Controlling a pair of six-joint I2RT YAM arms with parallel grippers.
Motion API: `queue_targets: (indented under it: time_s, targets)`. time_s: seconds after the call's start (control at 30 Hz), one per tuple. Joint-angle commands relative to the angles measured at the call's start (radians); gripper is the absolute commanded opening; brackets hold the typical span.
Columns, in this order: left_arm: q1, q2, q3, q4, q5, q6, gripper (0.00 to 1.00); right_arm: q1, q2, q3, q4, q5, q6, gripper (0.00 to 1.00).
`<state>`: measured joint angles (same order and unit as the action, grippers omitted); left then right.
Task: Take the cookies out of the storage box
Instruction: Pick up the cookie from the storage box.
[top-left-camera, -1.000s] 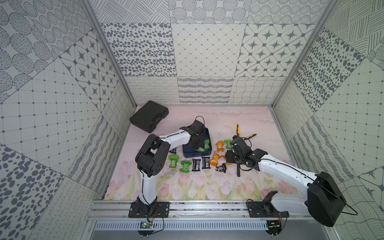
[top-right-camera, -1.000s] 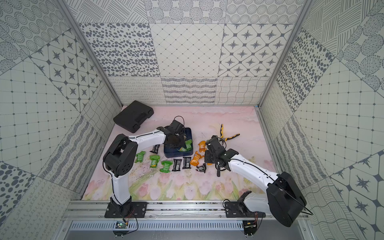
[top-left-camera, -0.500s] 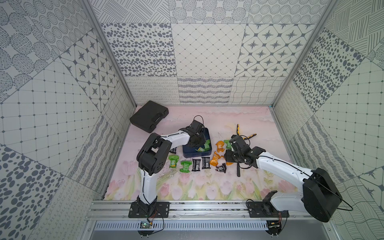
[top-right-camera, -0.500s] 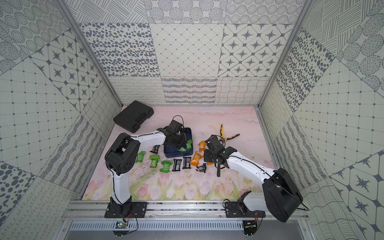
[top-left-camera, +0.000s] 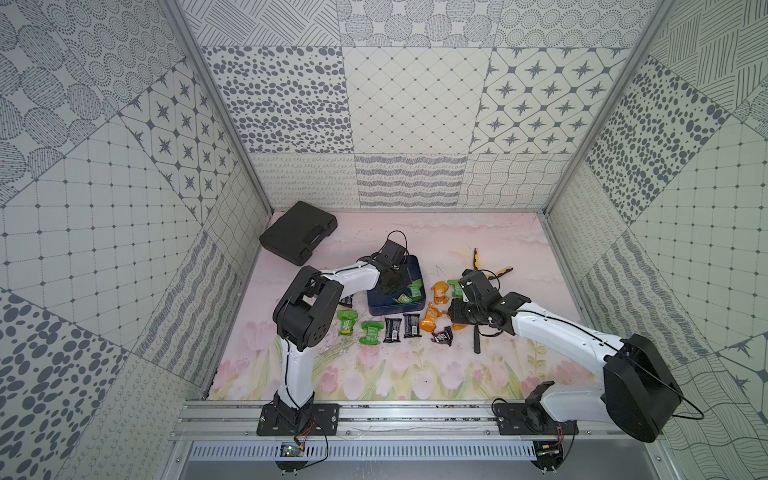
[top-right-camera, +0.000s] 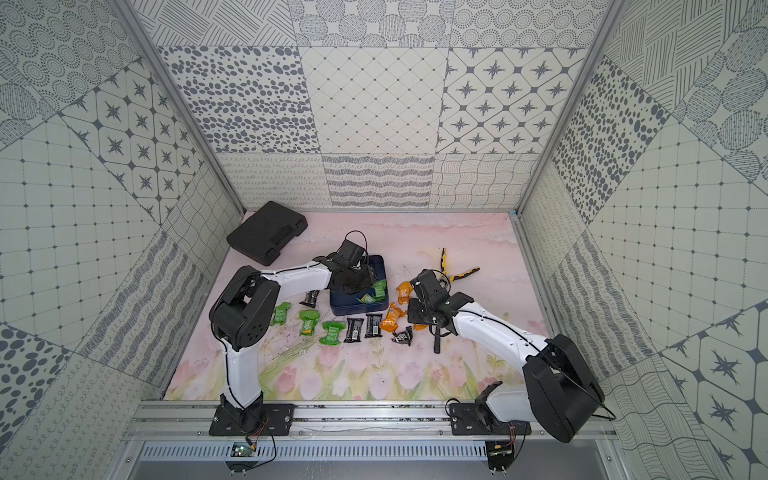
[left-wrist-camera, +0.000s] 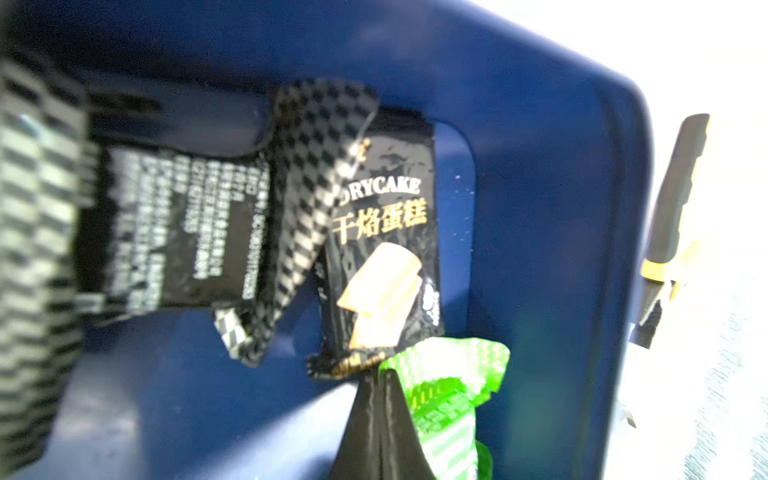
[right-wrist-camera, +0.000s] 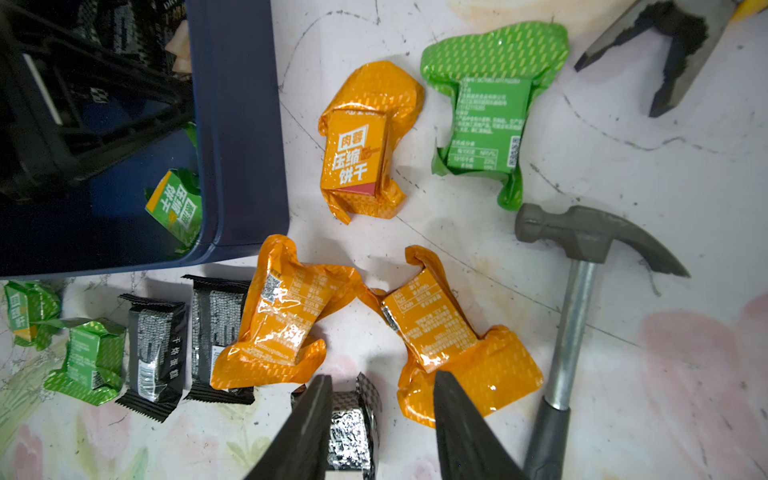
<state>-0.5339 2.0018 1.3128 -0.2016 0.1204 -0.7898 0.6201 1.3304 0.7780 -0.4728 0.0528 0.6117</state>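
The cookies (right-wrist-camera: 361, 141) should handle as light, crackly things: a small stiff block inside loose glossy foil that slides under a pinch, and I judge the block crumbly if squeezed hard. The safest hold is on a flat crimped end, or across the block's narrow sides where the foil lies tight. They come in bright green, orange and black, the green and orange with white print, the black with checkered ends and pale lettering. Most lie out on the table (top-left-camera: 374, 374): in both top views a row runs from 8 round to 5 o'clock of the box (top-left-camera: 395, 311), and two more sit at its 3 o'clock, with the hammer (right-wrist-camera: 582, 241) further out at 4 o'clock. The box is a shallow dark blue tray with low walls and rounded corners. Inside it are two black packets (left-wrist-camera: 382, 232) and green ones crowded toward its 3 to 5 o'clock side. The left gripper (left-wrist-camera: 376, 374) is down in the box, closed tight, and seems to nip the crimped corner of a green packet (left-wrist-camera: 449, 395), though blur keeps me from being sure. The right gripper (right-wrist-camera: 382, 376) hovers half spread over a black cookie (right-wrist-camera: 353, 419) on the table, holding nothing.
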Motion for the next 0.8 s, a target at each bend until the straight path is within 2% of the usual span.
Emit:
queue_targets:
  time_s: [0.0,0.23,0.53,0.77]
  targets:
    - [0.007,-0.067,0.001,-0.012,-0.033,0.088,0.00,-0.007,0.008,0.028,0.030,-0.002,-0.018,0.44]
    - [0.024,-0.171,-0.048,-0.013,-0.056,0.219,0.00,-0.014,0.011,0.032,0.046,-0.004,-0.023,0.44]
    - [0.050,-0.270,-0.109,0.033,0.011,0.204,0.00,-0.017,0.045,0.121,0.090,-0.088,-0.068,0.49]
    - [0.065,-0.409,-0.190,-0.032,0.060,0.241,0.00,-0.017,0.088,0.194,0.095,-0.112,-0.082,0.49]
